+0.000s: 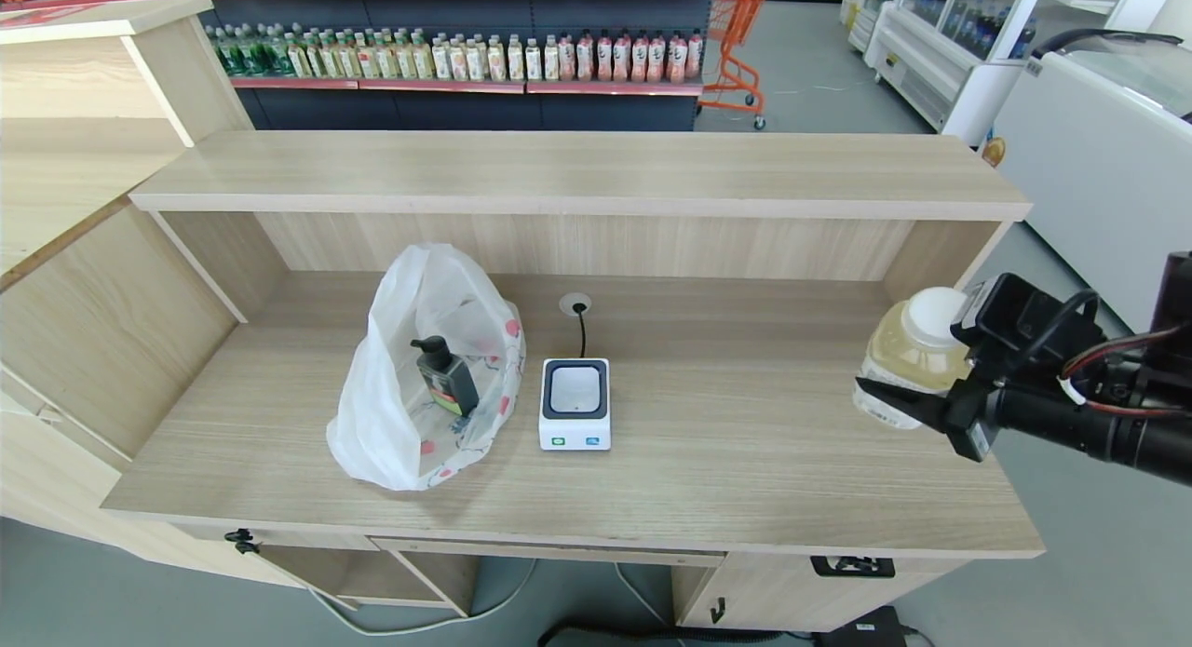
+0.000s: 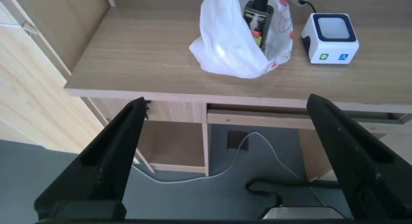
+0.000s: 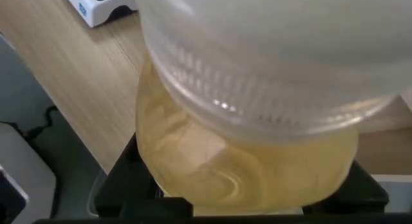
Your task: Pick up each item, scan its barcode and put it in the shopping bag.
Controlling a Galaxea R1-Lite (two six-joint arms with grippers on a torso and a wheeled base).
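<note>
A clear bottle of yellow liquid with a white cap [image 1: 917, 349] is at the right end of the wooden counter [image 1: 745, 461]. My right gripper [image 1: 908, 388] is shut on this bottle [image 3: 244, 147], one dark finger on each side of its body. The white shopping bag [image 1: 400, 414] stands open on the left of the counter, with a dark pump bottle [image 1: 447, 377] inside it. The white barcode scanner [image 1: 575, 403] sits just right of the bag. My left gripper [image 2: 225, 166] hangs open, with nothing in it, in front of and above the counter's front edge.
A raised shelf [image 1: 577, 172] runs along the back of the counter, with side walls at both ends. The scanner's cable [image 1: 582, 330] runs to a hole behind it. The counter between scanner and bottle is bare. Store shelves and freezers stand beyond.
</note>
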